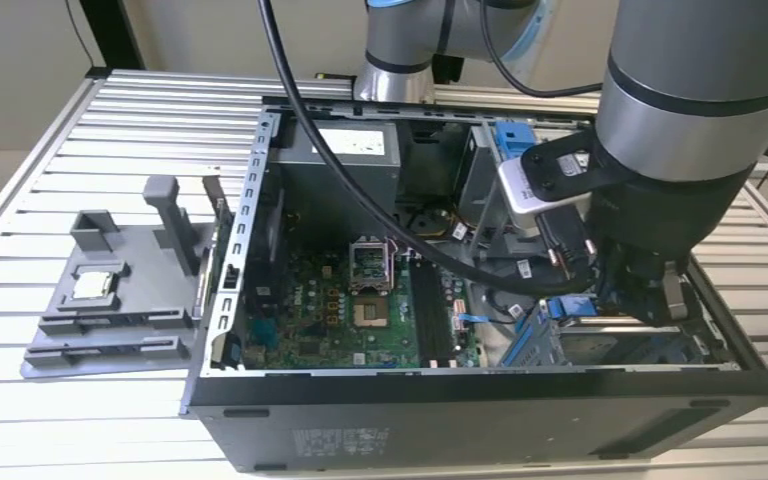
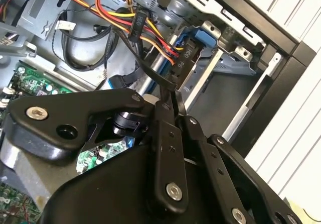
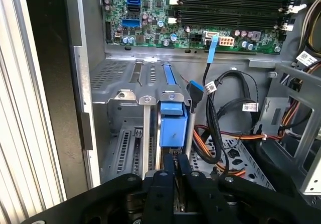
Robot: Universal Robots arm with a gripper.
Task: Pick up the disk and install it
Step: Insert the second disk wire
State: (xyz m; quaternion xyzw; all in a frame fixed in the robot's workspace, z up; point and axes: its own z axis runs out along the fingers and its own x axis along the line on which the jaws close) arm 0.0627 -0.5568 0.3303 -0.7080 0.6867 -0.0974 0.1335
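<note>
stage: disk (image 3: 173, 124) stands edge-up in drive cage (image 3: 125, 96), near right of case (image 1: 491, 420) | gripper (image 3: 175, 170): fingers together, pinching disk's edge | left: release

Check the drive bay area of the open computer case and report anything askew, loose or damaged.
Nothing stands out. The disk stands on edge in the drive cage, its blue rail in line with the slot's dividers. The gripper sits right at its end. The cables beside it hang loose, but no damage shows.
</note>
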